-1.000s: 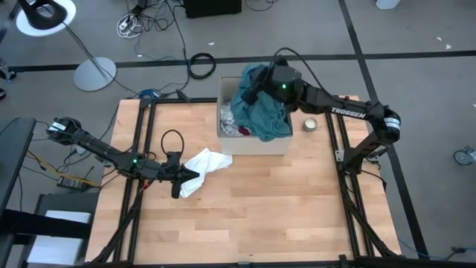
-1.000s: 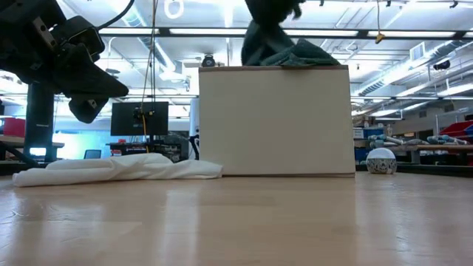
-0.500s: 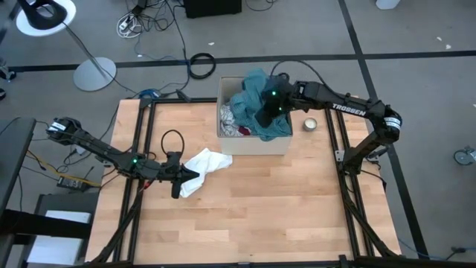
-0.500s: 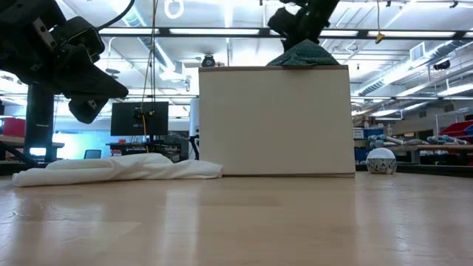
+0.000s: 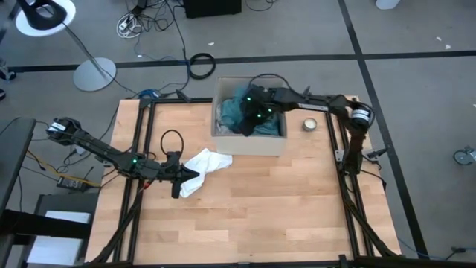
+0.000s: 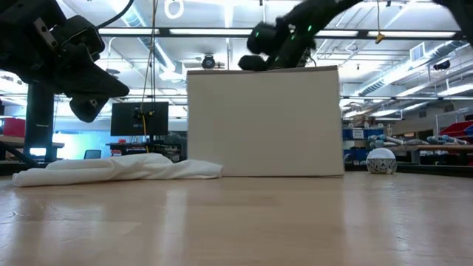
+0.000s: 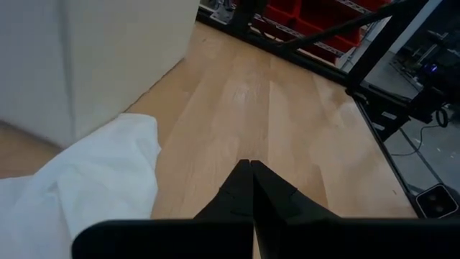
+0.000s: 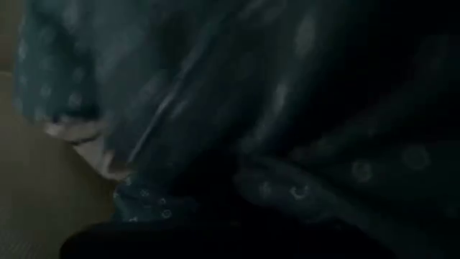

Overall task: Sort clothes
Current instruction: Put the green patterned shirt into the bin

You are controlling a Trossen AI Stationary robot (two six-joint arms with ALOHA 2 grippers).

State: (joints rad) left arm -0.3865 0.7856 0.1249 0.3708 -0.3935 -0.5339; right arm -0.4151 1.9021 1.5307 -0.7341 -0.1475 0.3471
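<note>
writing: none legible | right gripper buried in teal shirt inside box, finger state unclear | left gripper pressed together beside white cloth

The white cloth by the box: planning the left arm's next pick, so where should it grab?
Probably the bunched end of the white cloth nearest the left gripper, coming from above: its raised folds give the fingers something to pinch, while the rest lies flatter.
</note>
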